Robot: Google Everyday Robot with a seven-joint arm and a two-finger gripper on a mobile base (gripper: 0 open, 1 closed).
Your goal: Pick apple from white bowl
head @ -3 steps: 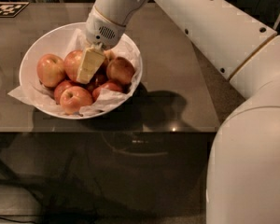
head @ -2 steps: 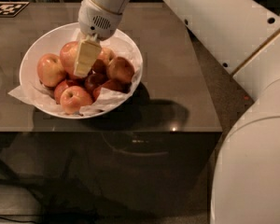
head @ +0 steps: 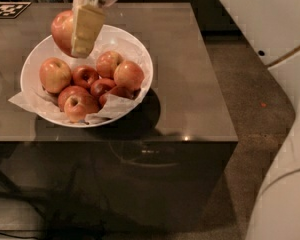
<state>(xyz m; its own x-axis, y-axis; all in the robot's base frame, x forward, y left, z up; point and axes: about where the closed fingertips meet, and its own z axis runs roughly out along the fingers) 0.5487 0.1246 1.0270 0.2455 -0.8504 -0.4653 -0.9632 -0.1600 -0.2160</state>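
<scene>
Although the apple (head: 61, 30) hangs above the back-left rim of the white bowl (head: 138, 48), apart from the heap below, the hold looks less than sure. The gripper (head: 74, 40) comes down from the top edge of the view, its fingers (head: 86, 26) pinching the apple. Only 1 pale finger shows, laid across the fruit's right face, and the other is hidden behind it. Most of the round body bulges out to the left of that finger, so I judge the grip to sit off-centre. A quick swing or jolt could let the smooth skin roll out of the pinch. Falling from here, it would likely strike the rim or the other apples (head: 80, 104), bruise, and perhaps bounce onto the surface (head: 190, 59) and toward its edge. The crumpled paper lining (head: 117, 106) lies loose too, and a dropped apple could shift it.
</scene>
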